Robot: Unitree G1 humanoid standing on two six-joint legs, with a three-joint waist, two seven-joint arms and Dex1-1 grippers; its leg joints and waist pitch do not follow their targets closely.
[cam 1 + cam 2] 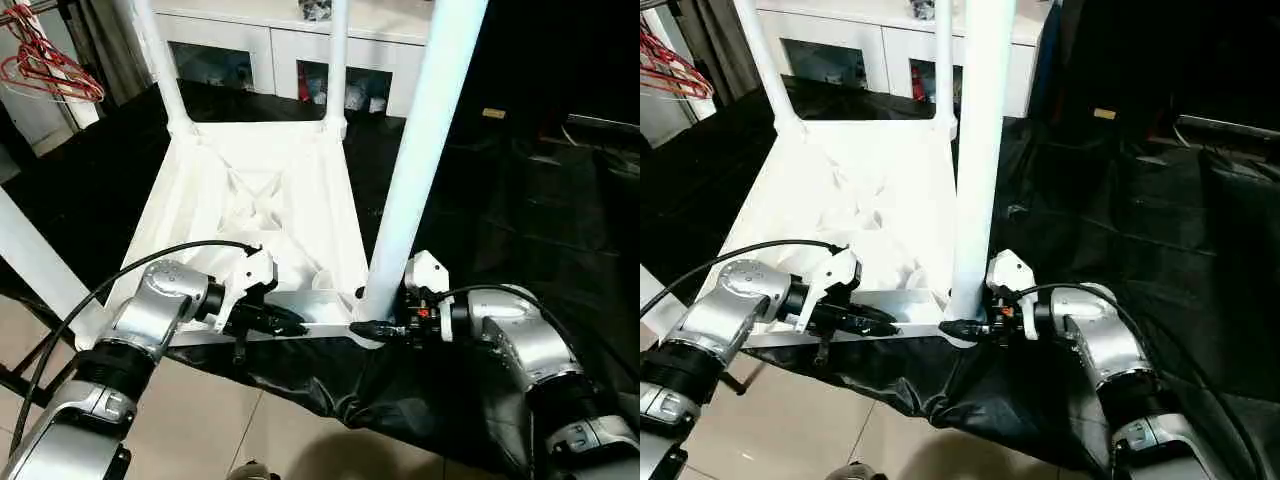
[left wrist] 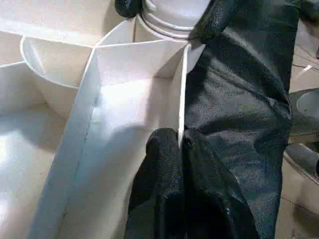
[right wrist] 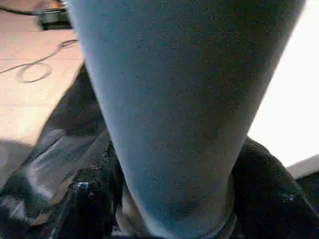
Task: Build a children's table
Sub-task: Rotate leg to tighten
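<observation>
Black sheeting covers the surface (image 1: 560,200), where the children's table (image 1: 290,215) lies upside down, legs pointing up. Behind stands a white cabinet (image 1: 285,45); red hangers (image 1: 45,65) hang at the left, over a tiled floor (image 1: 215,420). Left gripper (image 1: 285,322) pinches the near rim, jaws narrow. Right gripper (image 1: 372,327) (at the near corner) holds the leg (image 1: 425,150) at its base.

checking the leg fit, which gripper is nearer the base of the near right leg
Right. The right gripper has its fingers around the leg just above its corner socket; the left gripper pinches the tabletop's near rim, off to the side.
</observation>
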